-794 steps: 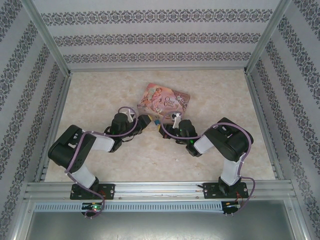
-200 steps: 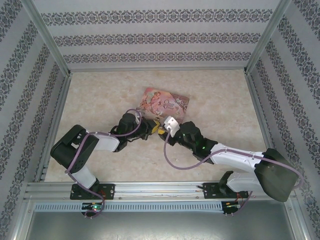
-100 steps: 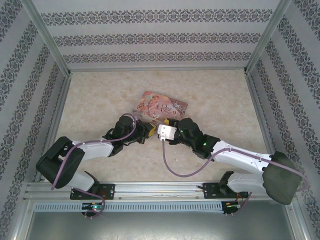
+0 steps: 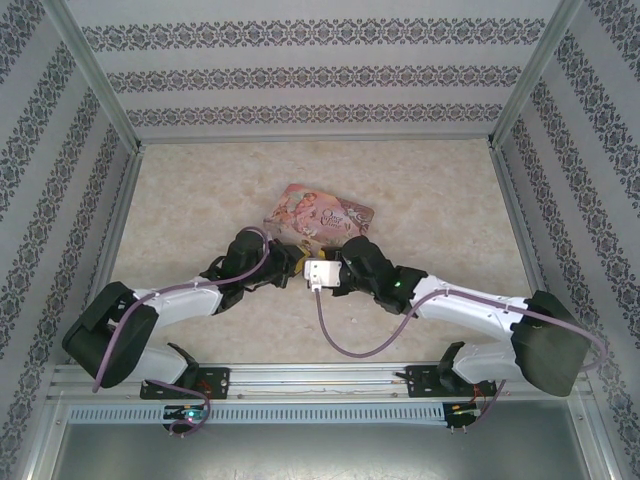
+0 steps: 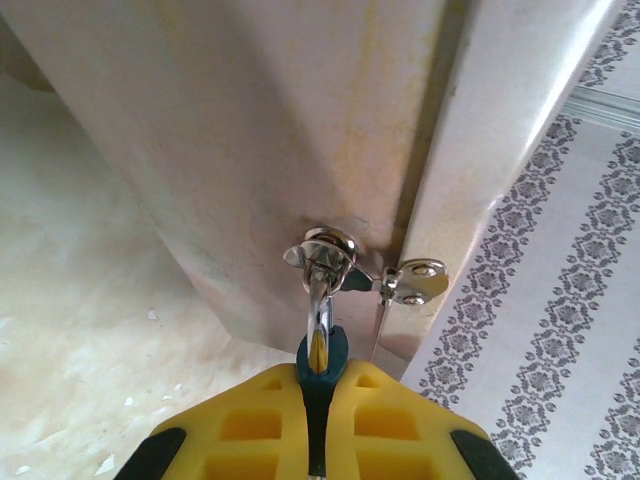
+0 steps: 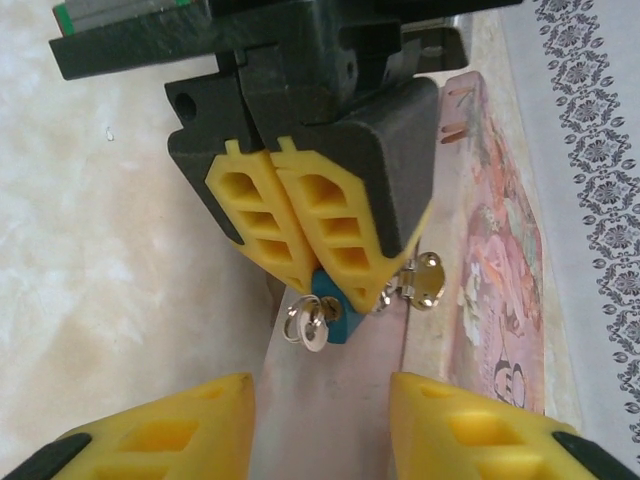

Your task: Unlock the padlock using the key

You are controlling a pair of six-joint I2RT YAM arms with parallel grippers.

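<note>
The padlock (image 5: 322, 362) is tiny with a blue body, and its thin silvery shackle (image 5: 319, 300) runs through the hasp (image 5: 320, 250) on the pink tin (image 4: 318, 213). My left gripper (image 5: 320, 385) is shut on the padlock's body. In the right wrist view the padlock (image 6: 335, 310) pokes out below the left gripper's yellow fingers (image 6: 270, 220). A small silvery key (image 6: 312, 328) on a ring sticks out of it. My right gripper (image 6: 320, 420) is open, its fingers either side of the key and just short of it, touching nothing.
The tin's plain side wall (image 5: 250, 120) stands right in front of the left gripper, with a second hinge plate (image 5: 418, 281) beside the hasp. Both arms meet at the tin's near edge (image 4: 305, 258). Patterned walls (image 4: 320, 75) enclose the beige table (image 4: 200, 190).
The right arm has risen beside the left gripper. The left arm has stretched out flatter. The tin has shifted slightly left.
</note>
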